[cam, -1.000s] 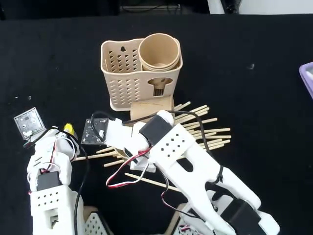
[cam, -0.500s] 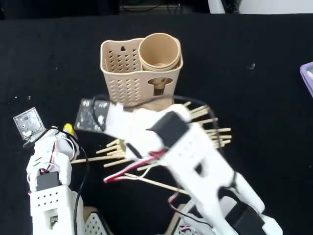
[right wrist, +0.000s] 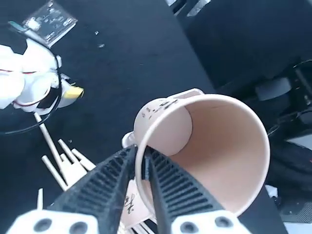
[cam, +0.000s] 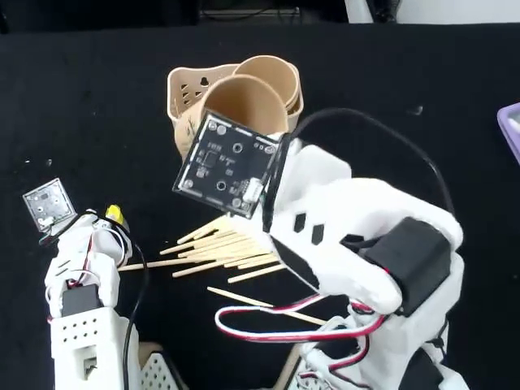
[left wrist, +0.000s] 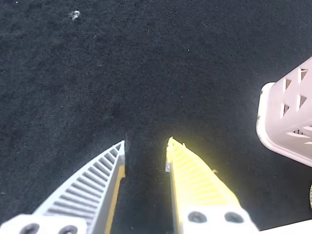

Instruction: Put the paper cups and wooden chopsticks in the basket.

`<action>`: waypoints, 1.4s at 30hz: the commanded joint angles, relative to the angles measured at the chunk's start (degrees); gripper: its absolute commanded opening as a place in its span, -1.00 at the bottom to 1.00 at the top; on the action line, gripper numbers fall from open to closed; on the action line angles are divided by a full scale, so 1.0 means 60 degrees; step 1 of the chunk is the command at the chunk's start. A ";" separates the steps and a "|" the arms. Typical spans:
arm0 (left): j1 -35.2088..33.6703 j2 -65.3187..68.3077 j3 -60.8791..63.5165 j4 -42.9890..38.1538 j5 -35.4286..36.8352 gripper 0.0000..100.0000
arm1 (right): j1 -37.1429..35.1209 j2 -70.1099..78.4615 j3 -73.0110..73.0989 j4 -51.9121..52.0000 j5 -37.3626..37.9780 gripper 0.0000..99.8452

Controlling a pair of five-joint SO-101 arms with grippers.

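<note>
One paper cup (right wrist: 222, 146) is in the right gripper (right wrist: 142, 163). The black fingers (right wrist: 170, 190) are closed to a thin gap and pinch the cup wall at the rim, one finger inside the mouth and one outside. The cup is tilted well over, so its interior and inner base face the wrist camera. Part of the basket (right wrist: 191, 92) shows just behind it.

High view: the same cup (cam: 244, 101) is raised off the table, its mouth overlapping the left compartment of the basket (cam: 185, 88). Whether it touches the basket, cannot tell. The right compartment holds nested cups (cam: 276, 71), upright, with more than one rim visible.

Wooden chopsticks (cam: 215, 250) lie flat on the black table (cam: 406, 65) as a loose, fanned bundle, near the basket on the arms' side. A single stick (cam: 260, 305) lies apart, nearer the arm bases, one end under the right arm's red and white wires.

Left gripper (left wrist: 145, 144) sits low over bare table. Its jaws are parted a small way, one grey-white finger and one yellow finger (left wrist: 192, 175), with nothing between them. In the high view it sits just beside the left end of the bundle.

The right arm's square camera board (cam: 223, 166) covers the basket's front wall. A purple object (cam: 510, 122) sits at the table's right edge.
</note>
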 commanded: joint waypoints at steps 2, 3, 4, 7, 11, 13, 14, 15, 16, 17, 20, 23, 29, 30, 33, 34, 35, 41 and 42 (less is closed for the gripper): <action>-0.0022 -0.0132 -0.0066 -0.0220 0.0059 -0.71 | 0.1231 -0.0242 -0.0403 -0.0908 -0.0059 -0.98; -0.0022 -0.0132 -0.0066 -0.0220 0.0059 -0.71 | 0.1495 -0.0227 -0.0388 -0.1040 -0.0059 -0.98; -0.0022 -0.0132 -0.0066 -0.0220 0.0059 -0.71 | 0.1685 -0.0212 -0.0330 -0.1143 -0.0059 -0.98; -0.0022 -0.0132 -0.0066 -0.0220 0.0059 -0.71 | 0.2227 -0.0037 -0.0125 -0.1597 -0.0117 -0.98; -0.0051 -0.0132 -0.0066 -0.0205 0.0059 -0.71 | 0.2667 0.0271 0.0256 -0.2271 -0.0571 -0.98; -0.0051 -0.0132 -0.0051 -0.0190 0.0059 -0.71 | 0.2681 0.0374 0.0374 -0.2505 -0.1187 -0.98; -0.0051 -0.0132 -0.0051 -0.0190 0.0059 -0.71 | 0.2681 0.0388 0.0388 -0.2608 -0.1421 -0.98; -0.0051 -0.0132 -0.0051 -0.0190 0.0059 -0.71 | 0.2696 0.0403 0.0388 -0.2696 -0.1641 -0.98; -0.0051 -0.0132 -0.0051 -0.0190 0.0059 -0.71 | 0.2696 0.0403 0.0374 -0.2725 -0.1875 -0.98; -0.0051 -0.0132 -0.0051 -0.0205 0.0059 -0.71 | 0.2696 0.0359 0.0374 -0.2769 -0.2095 -0.98; -0.0051 -0.0132 -0.0051 -0.0205 0.0059 -0.71 | 0.2681 0.0344 0.0403 -0.2681 -0.2344 -0.98; -0.0051 -0.0132 -0.0051 -0.0220 0.0059 -0.71 | 0.2945 0.0330 0.0637 -0.2681 -0.2344 -0.98; -0.0051 -0.0132 -0.0051 -0.0220 0.0059 -0.71 | 0.3150 0.0330 0.1355 -0.2755 -0.2388 -0.98; -0.0051 -0.0132 -0.0051 -0.0220 0.0059 -0.71 | 0.3121 0.0330 0.1443 -0.2755 -0.2403 -0.98; -0.0051 -0.0132 -0.0051 -0.0220 0.0059 -0.71 | 0.3165 0.0315 0.1502 -0.2769 -0.2403 -0.98; -0.0051 -0.0132 -0.0051 -0.0220 0.0059 -0.71 | 0.3165 0.0315 0.1487 -0.2755 -0.2403 -0.98; -0.0051 -0.0132 -0.0051 -0.0220 0.0059 -0.71 | 0.3165 0.0315 0.1487 -0.2740 -0.2403 -0.98; -0.0051 -0.0132 -0.0051 -0.0220 0.0059 -0.71 | 0.3165 0.0315 0.1487 -0.2769 -0.2403 -0.98; -0.0051 -0.0132 -0.0051 -0.0220 0.0059 -0.71 | 0.3165 0.0315 0.1516 -0.2769 -0.2403 -0.98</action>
